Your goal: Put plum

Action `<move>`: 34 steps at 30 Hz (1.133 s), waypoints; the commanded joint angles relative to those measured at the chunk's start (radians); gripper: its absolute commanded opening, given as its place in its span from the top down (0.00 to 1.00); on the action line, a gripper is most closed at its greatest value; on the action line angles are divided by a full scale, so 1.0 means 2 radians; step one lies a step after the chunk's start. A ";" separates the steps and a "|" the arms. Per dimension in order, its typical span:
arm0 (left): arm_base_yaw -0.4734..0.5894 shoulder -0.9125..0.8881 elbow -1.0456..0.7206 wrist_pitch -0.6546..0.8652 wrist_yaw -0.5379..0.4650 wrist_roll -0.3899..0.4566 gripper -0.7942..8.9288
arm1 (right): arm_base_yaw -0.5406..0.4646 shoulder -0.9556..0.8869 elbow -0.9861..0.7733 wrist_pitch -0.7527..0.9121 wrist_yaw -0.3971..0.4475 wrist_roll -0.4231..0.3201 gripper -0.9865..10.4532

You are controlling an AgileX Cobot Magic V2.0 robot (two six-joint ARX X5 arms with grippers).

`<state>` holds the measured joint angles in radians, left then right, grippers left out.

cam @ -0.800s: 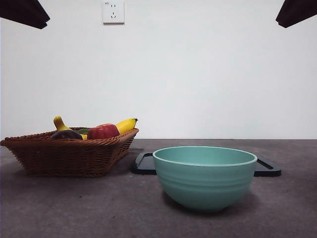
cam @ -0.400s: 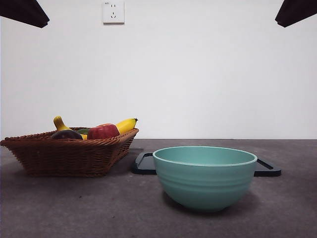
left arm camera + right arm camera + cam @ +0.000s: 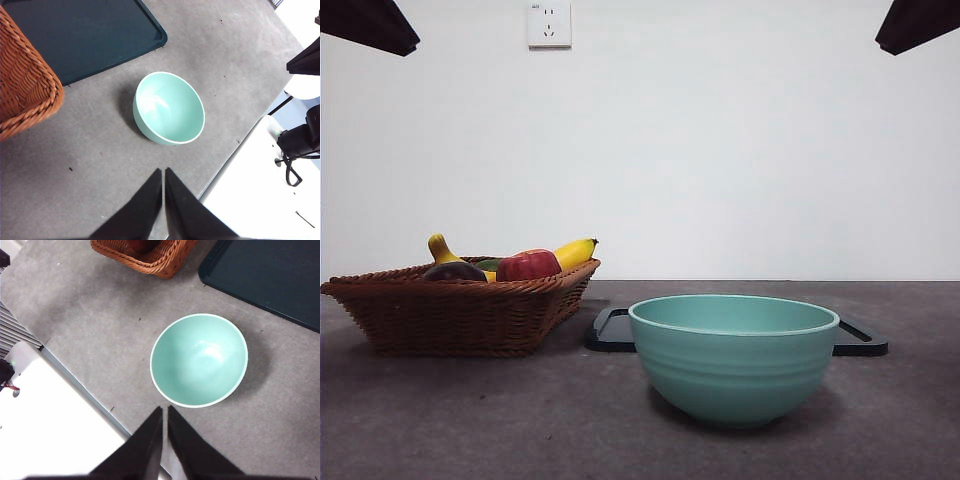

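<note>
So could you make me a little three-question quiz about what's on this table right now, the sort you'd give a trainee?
1. True or false: the plum already lies in the green bowl.
2. What does the wicker basket hold besides the plum? A) a banana and a red apple; B) a mug and a spoon; C) two lemons.
3. Fill in: behind the bowl lies a flat dark ____.

Key
1. False: the bowl is empty in both wrist views, and the plum sits in the basket.
2. A.
3. Tray.

Both the left gripper and the right gripper hang shut above the table, holding nothing.
</note>
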<state>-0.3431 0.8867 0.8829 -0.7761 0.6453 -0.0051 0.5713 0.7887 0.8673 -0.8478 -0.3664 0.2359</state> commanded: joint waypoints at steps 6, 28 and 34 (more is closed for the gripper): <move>0.025 -0.041 0.003 0.050 -0.045 0.064 0.91 | 0.004 0.003 0.010 0.005 0.000 -0.004 0.91; 0.202 -0.325 -0.282 0.385 -0.275 0.095 0.91 | 0.004 0.003 0.010 0.006 0.000 -0.004 0.91; 0.205 -0.372 -0.353 0.385 -0.275 0.088 0.91 | 0.004 0.003 0.010 0.006 0.000 -0.004 0.91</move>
<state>0.0635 0.1490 0.1871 -0.0196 0.0998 0.1715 0.5713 0.7887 0.8673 -0.8474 -0.3660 0.2359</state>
